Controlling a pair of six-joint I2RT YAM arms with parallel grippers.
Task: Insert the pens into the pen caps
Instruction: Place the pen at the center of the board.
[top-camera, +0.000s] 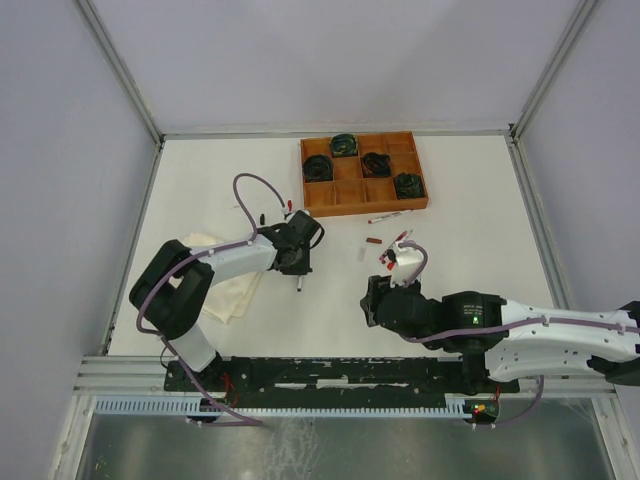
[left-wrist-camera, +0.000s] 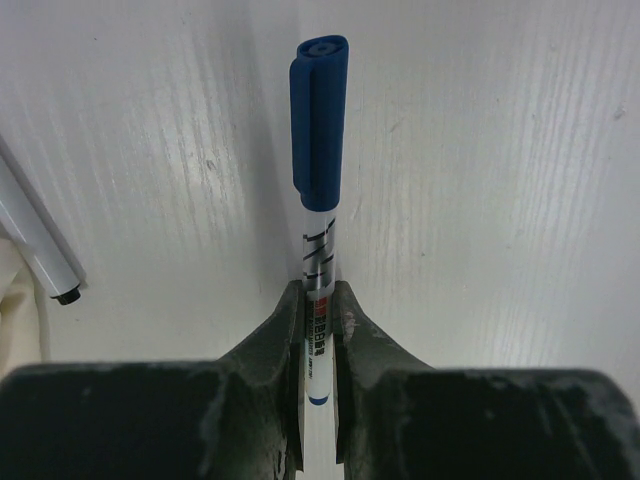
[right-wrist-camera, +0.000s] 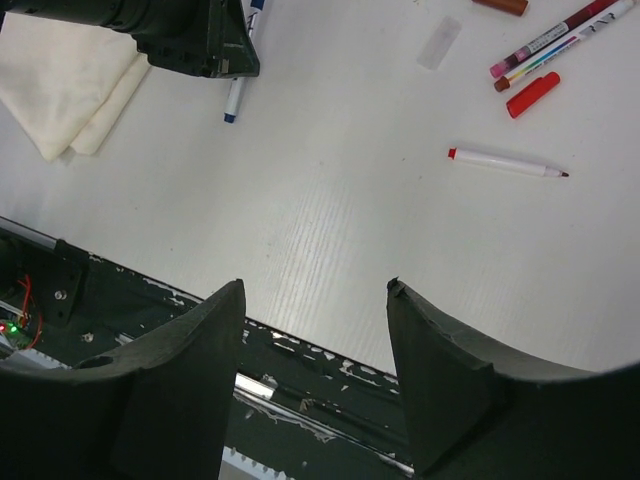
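The left hand (left-wrist-camera: 318, 300) was closed tight on the white barrel of a pen (left-wrist-camera: 318, 250); the barrel ran straight out past the fingertips; a blue cap (left-wrist-camera: 320, 115) sat on its far end, directly ahead of the hand. That cap did not touch the counter (left-wrist-camera: 500, 200). A second pen (left-wrist-camera: 38, 238), dark-tipped, lay on the counter ahead of this hand and to its left; a corner of cream cloth (left-wrist-camera: 14, 300) showed beside that pen, nearer the hand.

The right hand (right-wrist-camera: 315, 300) stood part open and held nothing; only bare counter and the dark base rail (right-wrist-camera: 330, 385) showed between its fingers. Ahead of this hand and to its right an uncapped pen (right-wrist-camera: 505, 162) with a red end lay flat on the counter; a red cap (right-wrist-camera: 532, 94) lay just beyond it, not touching it; farther out, two more pens (right-wrist-camera: 555, 32) lay side by side; a brown cap (right-wrist-camera: 500, 5) sat at the far edge of the view. Ahead and to the left was the left hand with its blue-capped pen, well apart from the right hand.
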